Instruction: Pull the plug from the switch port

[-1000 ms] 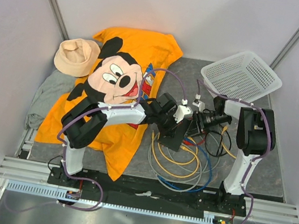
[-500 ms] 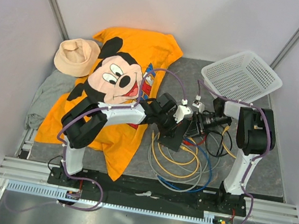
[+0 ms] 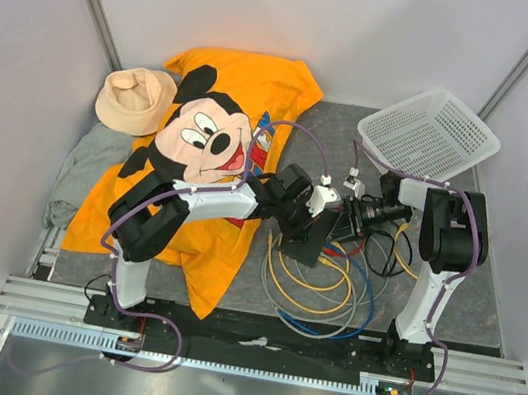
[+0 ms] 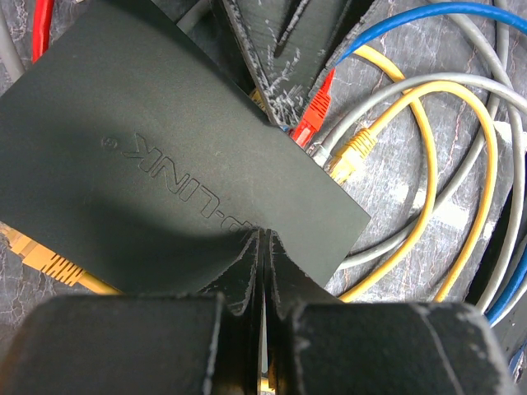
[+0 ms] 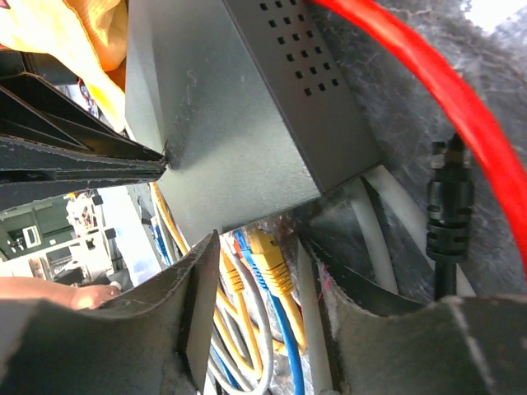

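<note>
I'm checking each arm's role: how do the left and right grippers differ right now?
The left gripper is shut, at the switch's edge opposite the plugs. The right gripper has jaws apart at the port edge, with cables between them. Both are black, scuffed and at the switch.

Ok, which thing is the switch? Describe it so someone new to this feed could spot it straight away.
Find the big orange cartoon shirt on the left of the overhead view; right of its lower edge lies a tangle of coloured cables. The switch sits at the tangle's far end: the only flat matte-black box there, with raised lettering on top and cables entering one long edge.
</note>
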